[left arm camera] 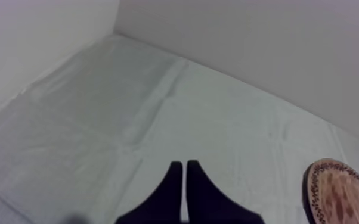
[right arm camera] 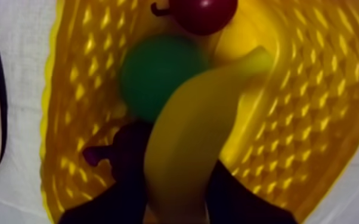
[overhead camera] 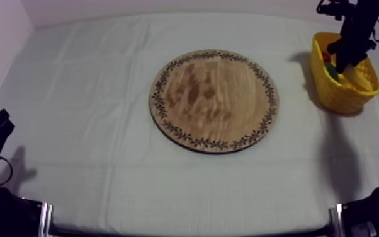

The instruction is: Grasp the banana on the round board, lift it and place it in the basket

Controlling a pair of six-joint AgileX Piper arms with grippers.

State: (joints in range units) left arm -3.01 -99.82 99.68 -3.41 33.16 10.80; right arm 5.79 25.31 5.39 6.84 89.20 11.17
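Right gripper (right arm camera: 179,196) opening round banana (right arm camera: 188,131), lowered into yellow basket (right arm camera: 313,89) over green fruit (right arm camera: 155,77) and small red fruit (right arm camera: 206,12). Wooden board (overhead camera: 214,101) bare. Left gripper (left arm camera: 185,179) pressed together on nothing, well apart. Pick and carry judged done; left to do: finish release, withdraw.

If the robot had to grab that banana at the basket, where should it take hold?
Probably across its thick body, coming from above, as the right pincer straddles the banana now: it fits between the two fingers, and the walls of the yellow basket would block a sideways approach.
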